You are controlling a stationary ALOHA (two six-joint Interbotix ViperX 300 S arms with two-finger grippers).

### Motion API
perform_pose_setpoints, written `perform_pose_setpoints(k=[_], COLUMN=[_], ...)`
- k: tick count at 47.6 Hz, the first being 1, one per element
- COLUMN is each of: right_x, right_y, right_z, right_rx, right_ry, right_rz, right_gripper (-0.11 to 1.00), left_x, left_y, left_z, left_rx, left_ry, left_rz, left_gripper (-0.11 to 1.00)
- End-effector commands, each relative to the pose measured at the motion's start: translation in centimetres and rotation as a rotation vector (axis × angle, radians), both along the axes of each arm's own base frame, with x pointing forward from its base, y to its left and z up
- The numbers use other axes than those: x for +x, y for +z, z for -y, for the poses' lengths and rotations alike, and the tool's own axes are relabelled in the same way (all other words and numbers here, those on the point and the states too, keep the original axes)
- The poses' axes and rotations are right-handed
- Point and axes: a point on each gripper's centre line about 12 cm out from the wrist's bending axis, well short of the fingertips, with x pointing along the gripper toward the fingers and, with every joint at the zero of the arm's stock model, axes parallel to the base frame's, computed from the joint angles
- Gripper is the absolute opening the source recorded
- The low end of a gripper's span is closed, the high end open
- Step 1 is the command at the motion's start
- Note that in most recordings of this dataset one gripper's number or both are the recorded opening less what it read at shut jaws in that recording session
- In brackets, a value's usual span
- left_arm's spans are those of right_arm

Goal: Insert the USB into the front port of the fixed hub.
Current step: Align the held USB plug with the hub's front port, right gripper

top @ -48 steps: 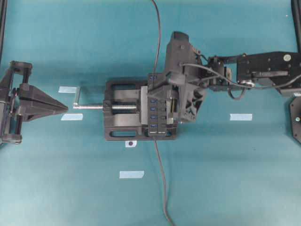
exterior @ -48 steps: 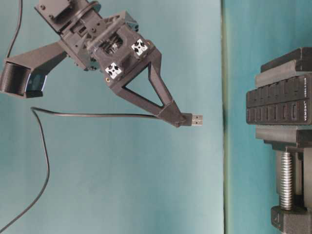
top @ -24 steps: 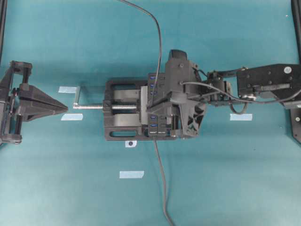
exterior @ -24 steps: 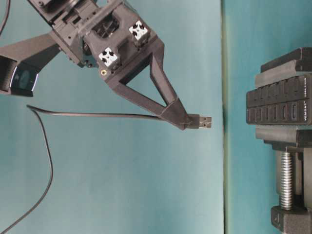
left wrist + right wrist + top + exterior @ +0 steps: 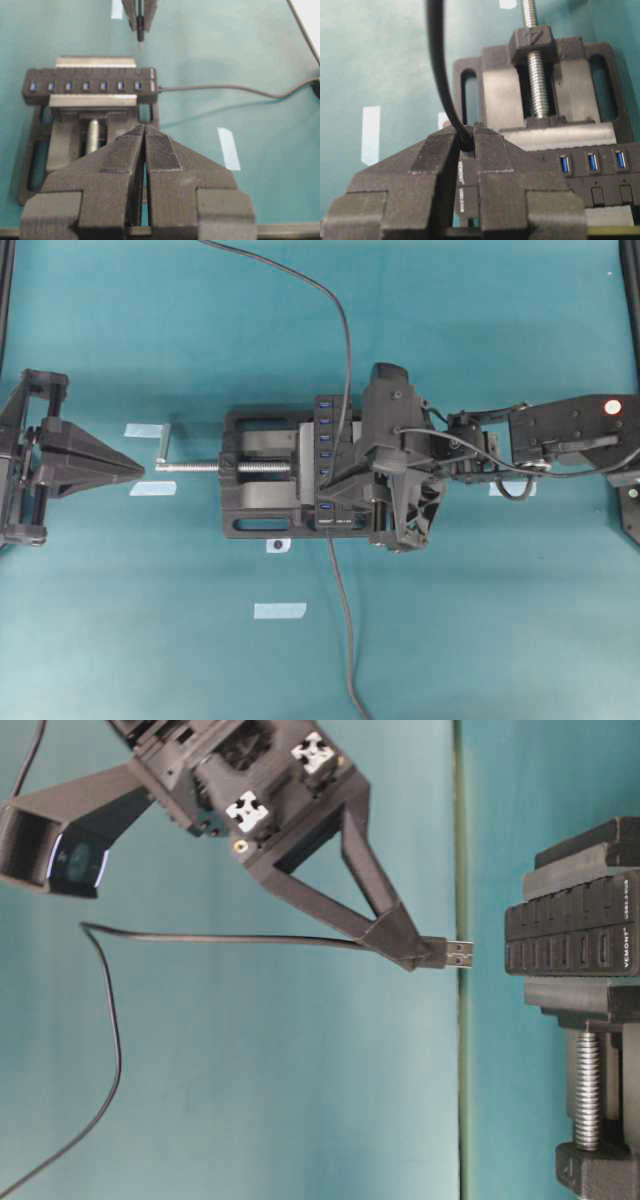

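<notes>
The right claw (image 5: 418, 952) pinches the small dark USB plug (image 5: 455, 954) on its thin grey cable (image 5: 230, 938), holding it just short of the long black bar-shaped hub (image 5: 570, 934) clamped in the black vise (image 5: 262, 500). The left claw (image 5: 135, 469) sits well apart, pressed closed with nothing in it, over the teal counter (image 5: 480, 620).

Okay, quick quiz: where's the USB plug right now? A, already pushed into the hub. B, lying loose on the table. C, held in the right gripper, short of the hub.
C: the right gripper holds the USB with a gap before the fixed hub.
</notes>
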Motion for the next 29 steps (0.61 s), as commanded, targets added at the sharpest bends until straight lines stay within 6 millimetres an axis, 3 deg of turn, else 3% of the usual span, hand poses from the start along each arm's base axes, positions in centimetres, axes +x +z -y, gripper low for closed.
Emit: perform_pose_setpoints(k=[1,29], right_x=[0.2,0.8], right_y=[0.4,-2.5], right_z=[-0.1,-0.4], right_rx=[0.010,0.019], right_ry=[-0.005,-0.007], right_rz=[0.026,-0.042], right_gripper=[0.06,0.06], left_x=[0.2,0.3], left_y=[0.4,0.6], left_z=[0.0,0.0], left_rx=[0.001,-0.004], left_ry=[-0.002,-0.001], left_rz=[0.011,0.014], left_gripper=[0.00,0.00])
